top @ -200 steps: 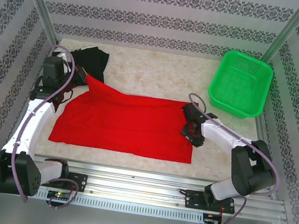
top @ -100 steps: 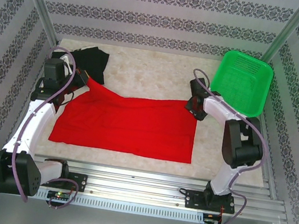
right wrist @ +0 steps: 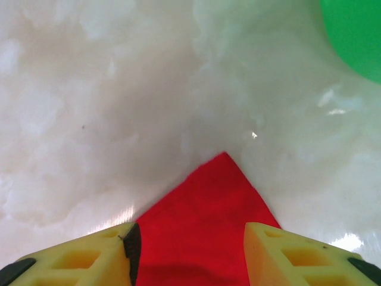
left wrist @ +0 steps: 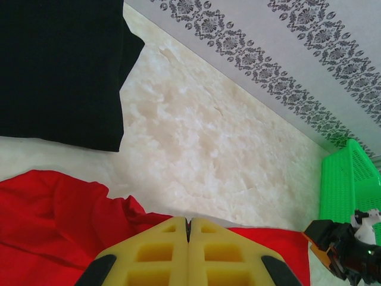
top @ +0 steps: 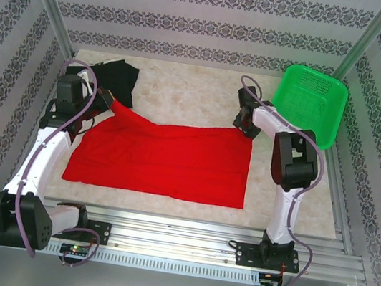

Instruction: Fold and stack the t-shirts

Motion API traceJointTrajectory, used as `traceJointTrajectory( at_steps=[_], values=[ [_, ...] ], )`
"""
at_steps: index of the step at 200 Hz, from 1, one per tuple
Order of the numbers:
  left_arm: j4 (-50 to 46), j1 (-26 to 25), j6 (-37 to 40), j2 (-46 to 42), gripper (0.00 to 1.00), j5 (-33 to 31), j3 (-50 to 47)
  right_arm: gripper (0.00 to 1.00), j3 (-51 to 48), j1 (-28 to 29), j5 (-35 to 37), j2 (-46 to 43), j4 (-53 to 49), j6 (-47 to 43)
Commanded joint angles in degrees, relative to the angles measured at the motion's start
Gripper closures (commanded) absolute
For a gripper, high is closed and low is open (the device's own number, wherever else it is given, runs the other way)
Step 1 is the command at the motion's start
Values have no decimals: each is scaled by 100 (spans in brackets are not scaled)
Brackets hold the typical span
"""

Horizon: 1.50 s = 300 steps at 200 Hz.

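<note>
The red t-shirt (top: 166, 157) lies spread across the middle of the table, print not showing. Its far-left corner is drawn up to my left gripper (top: 107, 104), whose yellow pads are pressed together in the left wrist view (left wrist: 189, 221) with red cloth (left wrist: 47, 226) bunched right under them. The black t-shirt (top: 117, 77) lies crumpled at the far left, just beyond that gripper, and is dark and flat in the left wrist view (left wrist: 59, 65). My right gripper (top: 246, 126) hovers open over the red shirt's far-right corner (right wrist: 208, 220), the pointed corner lying between its fingers (right wrist: 190, 250).
A green mesh basket (top: 305, 103) stands at the far right, close behind the right arm; it also appears in both wrist views (left wrist: 348, 185) (right wrist: 357, 30). Patterned walls close in the table on three sides. Bare marble surface (top: 183, 95) stretches between the black shirt and the basket.
The right arm has swung from the red shirt's right edge up to its far-right corner, near the basket. The left gripper has stayed put, holding the raised corner.
</note>
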Motion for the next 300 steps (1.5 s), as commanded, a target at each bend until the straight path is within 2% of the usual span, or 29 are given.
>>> traceJointTrajectory(
  at_steps=[1,44,103,137,155,192,249,276,300],
  values=[
    [120,-15,211,34,100,29,-16,52,445,-84,320,303,-603,-118],
    [64,-7,272,41,100,-63,0,53,741,-113,632,543,-1077,-225],
    [170,-7,183,60,100,-125,-67,54,1159,-24,712,809,-1529,-403],
    [155,-6,186,-5,100,-163,-82,63,1325,45,789,916,-1694,-544],
    [124,-7,190,-44,100,-174,-103,76,1329,4,727,916,-1765,-559],
    [102,-6,181,-130,100,-197,-184,81,1191,-9,710,832,-1722,-649],
    [40,-7,220,-180,100,-200,-192,100,915,-38,655,670,-1499,-580],
    [-21,-7,257,-193,100,-216,-143,100,729,-43,580,546,-1263,-509],
    [-65,-2,291,-186,100,-218,-66,100,100,-86,226,97,-343,-323]
  ],
)
